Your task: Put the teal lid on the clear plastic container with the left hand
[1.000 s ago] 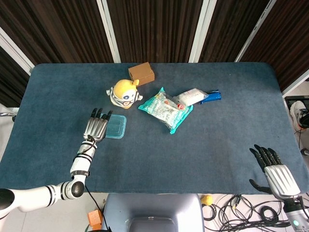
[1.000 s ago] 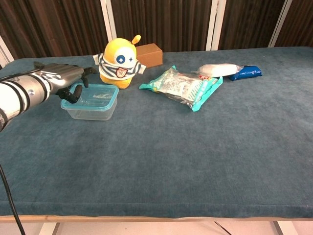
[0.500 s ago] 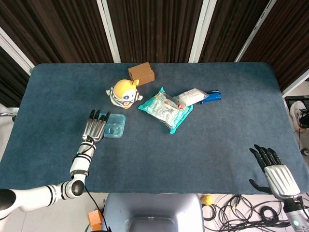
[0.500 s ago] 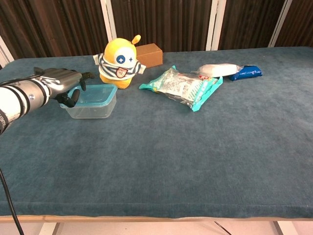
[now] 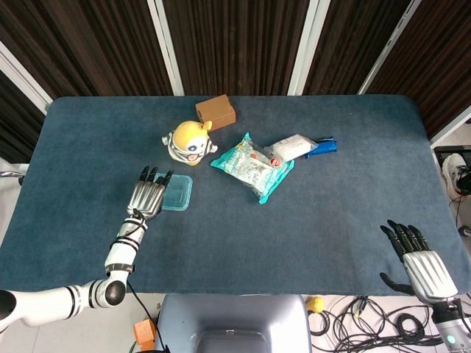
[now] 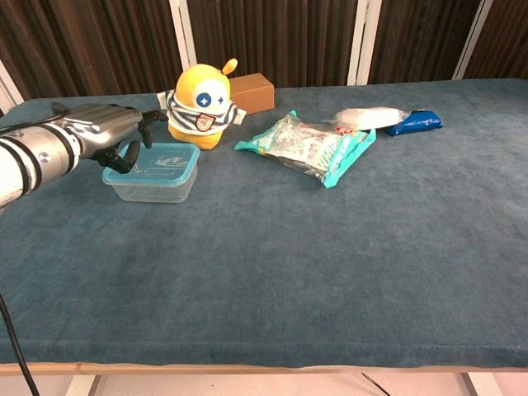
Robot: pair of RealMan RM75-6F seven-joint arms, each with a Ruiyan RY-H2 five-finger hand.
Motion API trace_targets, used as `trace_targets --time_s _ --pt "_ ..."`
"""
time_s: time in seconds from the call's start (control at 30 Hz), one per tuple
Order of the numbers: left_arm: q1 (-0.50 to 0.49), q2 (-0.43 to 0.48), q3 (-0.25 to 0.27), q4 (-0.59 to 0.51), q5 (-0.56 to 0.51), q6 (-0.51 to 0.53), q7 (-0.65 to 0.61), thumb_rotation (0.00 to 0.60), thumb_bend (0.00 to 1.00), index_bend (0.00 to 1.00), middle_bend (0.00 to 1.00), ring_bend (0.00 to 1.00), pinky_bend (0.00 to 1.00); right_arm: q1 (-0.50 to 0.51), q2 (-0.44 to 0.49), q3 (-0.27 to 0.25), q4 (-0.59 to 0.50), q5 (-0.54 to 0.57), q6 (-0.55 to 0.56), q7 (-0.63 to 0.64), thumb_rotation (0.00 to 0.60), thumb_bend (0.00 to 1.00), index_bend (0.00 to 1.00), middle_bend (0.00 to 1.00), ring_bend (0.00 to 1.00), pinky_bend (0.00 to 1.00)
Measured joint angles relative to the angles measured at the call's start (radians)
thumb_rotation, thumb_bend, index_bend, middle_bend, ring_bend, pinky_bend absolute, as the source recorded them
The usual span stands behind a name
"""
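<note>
The clear plastic container [image 6: 153, 189] stands on the blue table at the left, in front of the yellow toy. The teal lid [image 6: 162, 156] lies flat on top of it; in the head view the lid [image 5: 179, 192] covers the whole container. My left hand [image 6: 106, 134] hovers at the container's left edge, fingers stretched over the lid's corner and thumb curled down beside it, holding nothing. From above, the left hand [image 5: 148, 194] overlaps the lid's left side. My right hand [image 5: 418, 263] hangs off the table's front right corner, fingers spread and empty.
A yellow toy figure [image 6: 200, 103] stands just behind the container, with a brown box [image 6: 252, 91] behind it. A teal snack bag [image 6: 309, 147], a white packet [image 6: 370, 117] and a blue packet [image 6: 417, 122] lie to the right.
The container was tipped and pushed slightly half a second ago; it now sits level again. My left hand has lifted a little at its left edge. The right hand has not moved.
</note>
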Motion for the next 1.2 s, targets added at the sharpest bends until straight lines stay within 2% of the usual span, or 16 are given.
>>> trace_targets --time_s 0.13,0.33,0.6,1.2 --pt "0.028 0.043 0.014 -0.085 0.038 0.051 -0.001 0.600 0.81 0.00 0.28 0.06 0.00 0.000 0.000 0.000 0.000 0.000 0.000 0.000 0.600 0.18 0.00 0.00 0.00 0.00" --pt "0.081 0.102 0.041 -0.186 0.028 0.097 0.017 0.600 0.81 0.00 0.28 0.06 0.00 0.000 0.000 0.000 0.000 0.000 0.000 0.000 0.600 0.18 0.00 0.00 0.00 0.00" --pt "0.095 0.084 0.065 -0.179 0.020 0.107 0.060 0.600 0.81 0.00 0.29 0.06 0.00 0.000 0.000 0.000 0.000 0.000 0.000 0.000 0.600 0.18 0.00 0.00 0.00 0.00" --pt "0.097 0.052 0.057 -0.140 -0.009 0.068 0.072 0.600 0.81 0.00 0.29 0.07 0.00 0.000 0.000 0.000 0.000 0.000 0.000 0.000 0.600 0.18 0.00 0.00 0.00 0.00"
